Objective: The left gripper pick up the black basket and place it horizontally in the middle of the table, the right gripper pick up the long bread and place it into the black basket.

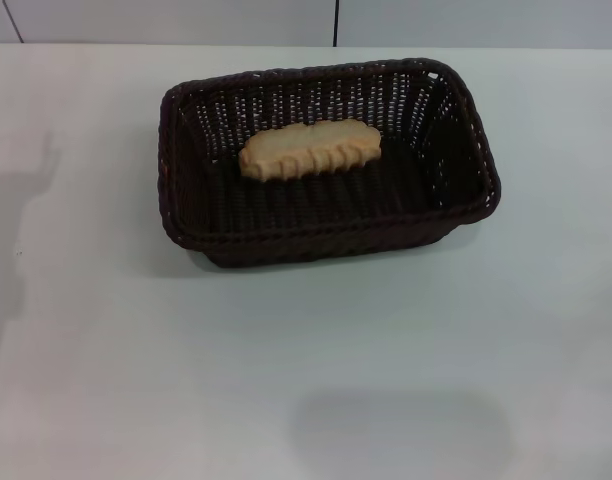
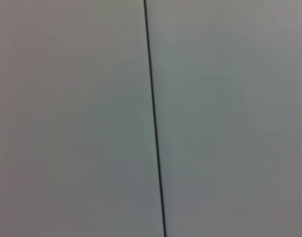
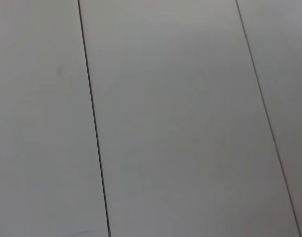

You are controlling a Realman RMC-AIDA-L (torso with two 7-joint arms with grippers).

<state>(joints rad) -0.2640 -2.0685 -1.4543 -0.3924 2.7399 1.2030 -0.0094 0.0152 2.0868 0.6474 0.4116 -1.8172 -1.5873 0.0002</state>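
Observation:
The black basket [image 1: 326,160] sits lengthwise across the white table [image 1: 306,350], a little behind the middle. The long bread [image 1: 309,150] lies inside it on the basket floor, toward the far side, ridges facing the near side. Neither the left gripper nor the right gripper shows in the head view. Both wrist views show only pale panels with thin dark seams; no fingers, basket or bread appear there.
A pale wall with a dark vertical seam [image 1: 335,22] runs behind the table's far edge. Faint shadows lie on the table at the left [image 1: 21,190] and near the front [image 1: 401,430].

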